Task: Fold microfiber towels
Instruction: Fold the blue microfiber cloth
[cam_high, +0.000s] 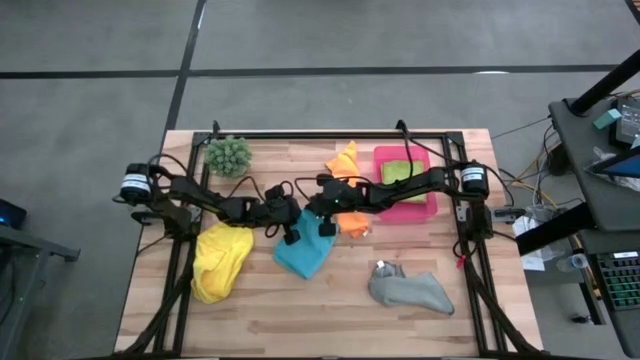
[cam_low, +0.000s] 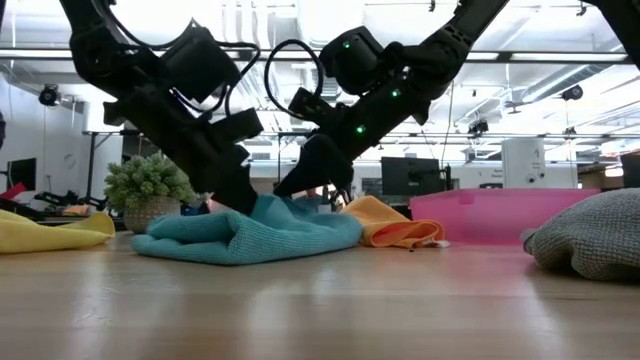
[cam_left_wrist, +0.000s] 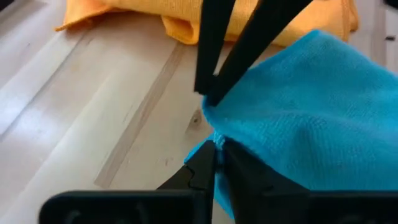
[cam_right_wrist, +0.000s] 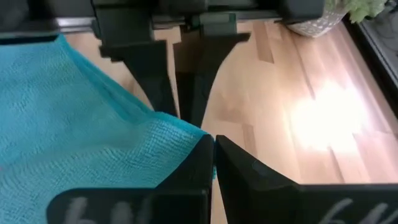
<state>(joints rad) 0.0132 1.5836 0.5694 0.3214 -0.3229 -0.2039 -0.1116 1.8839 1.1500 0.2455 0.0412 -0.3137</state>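
Both grippers, left gripper (cam_high: 291, 236) and right gripper (cam_high: 325, 228), pinch the blue towel (cam_high: 303, 256) edge.

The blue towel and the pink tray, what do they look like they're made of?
Blue towel: soft knitted cloth, likely microfibre; a fine looped weave shows up close and it slumps in limp folds. Matte.
Pink tray: probably plastic; stiff straight walls, smooth, slightly translucent.

Robotics lab/workshop: exposed ceiling pipes (cam_low: 560, 75), monitors (cam_low: 405, 172) on benches behind, grey floor (cam_high: 90, 110) w/ tape lines.
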